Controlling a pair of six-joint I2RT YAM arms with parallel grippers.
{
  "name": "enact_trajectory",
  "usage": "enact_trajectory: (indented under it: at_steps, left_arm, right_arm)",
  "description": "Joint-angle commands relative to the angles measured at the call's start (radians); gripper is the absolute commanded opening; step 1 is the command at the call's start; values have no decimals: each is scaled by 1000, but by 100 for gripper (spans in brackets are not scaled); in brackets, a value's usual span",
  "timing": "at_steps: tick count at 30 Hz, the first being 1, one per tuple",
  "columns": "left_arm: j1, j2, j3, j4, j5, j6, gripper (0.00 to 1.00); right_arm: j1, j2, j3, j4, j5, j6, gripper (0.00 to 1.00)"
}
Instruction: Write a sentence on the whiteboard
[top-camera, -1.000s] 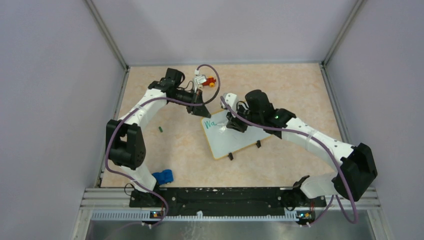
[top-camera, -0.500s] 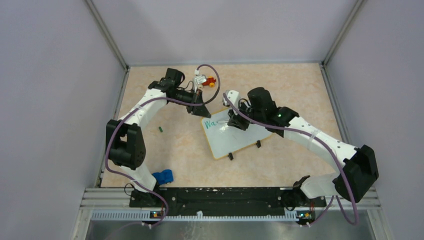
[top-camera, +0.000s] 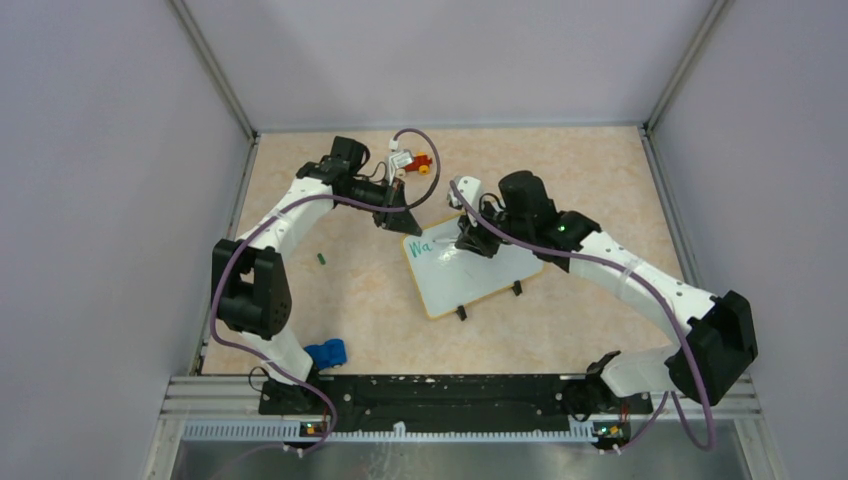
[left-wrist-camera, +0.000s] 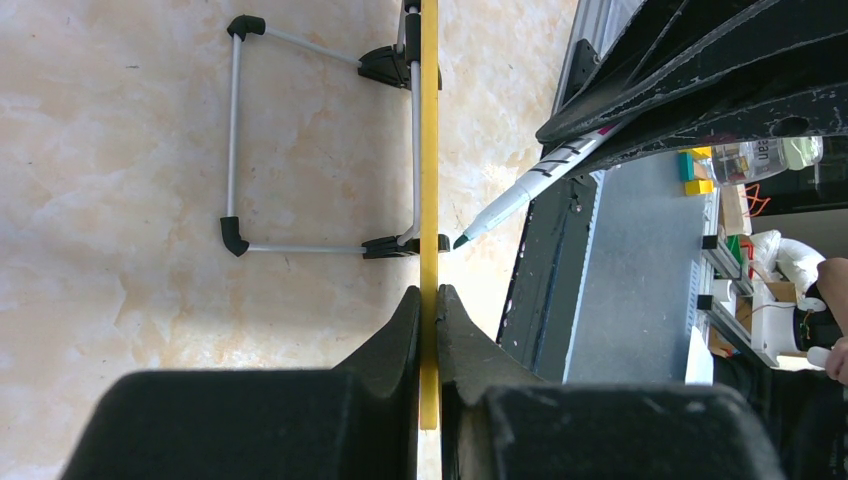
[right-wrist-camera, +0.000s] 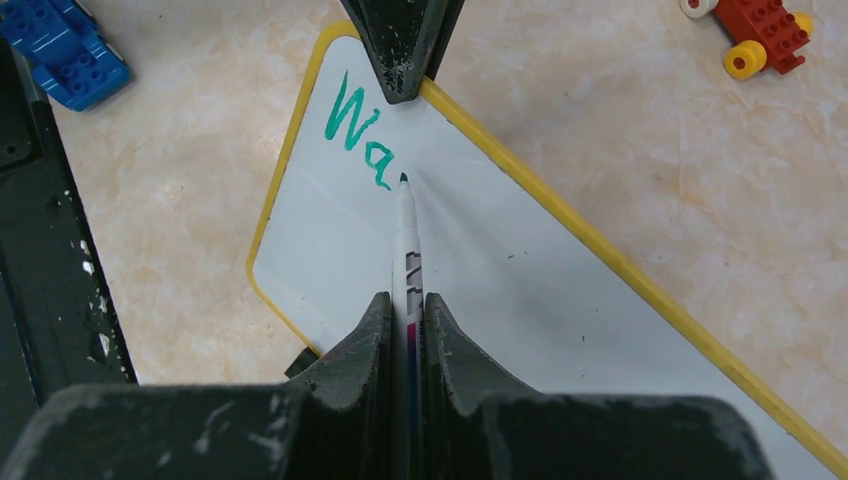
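Board: small white board with a thin yellow rim (top-camera: 470, 275) sits on the beige desk (top-camera: 340, 290); light, stiff, likely to skid.
Hold: left fingers (left-wrist-camera: 405, 325) pinch its rim at the far corner.
Pen: right fingers (right-wrist-camera: 375, 335) clamp a white green-tipped marker (right-wrist-camera: 407, 225), tip just beside green "Wa" lettering (right-wrist-camera: 355, 120).

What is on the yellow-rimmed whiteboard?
Green lettering "Wa" near the whiteboard edge the left gripper clamps, the right gripper's white marker tip beside it. The right arm hides part from above.
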Motion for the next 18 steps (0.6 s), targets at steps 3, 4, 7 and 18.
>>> enact_trajectory:
  at_steps: [3, 4, 7, 18]
  left_arm:
    - [-12, -31, -15, 3, -3, 22, 0]
    - [-11, -31, -15, 3, -5, 22, 0]
    - [-12, -31, -15, 3, -5, 22, 0]
    - [-14, -33, -17, 4, -6, 20, 0]
  right_arm:
    - [-6, -12, 55, 46, -23, 13, 0]
    - [-6, -12, 54, 46, -23, 11, 0]
    - [-7, -12, 58, 44, -29, 12, 0]
    - [-6, -5, 63, 43, -23, 14, 0]
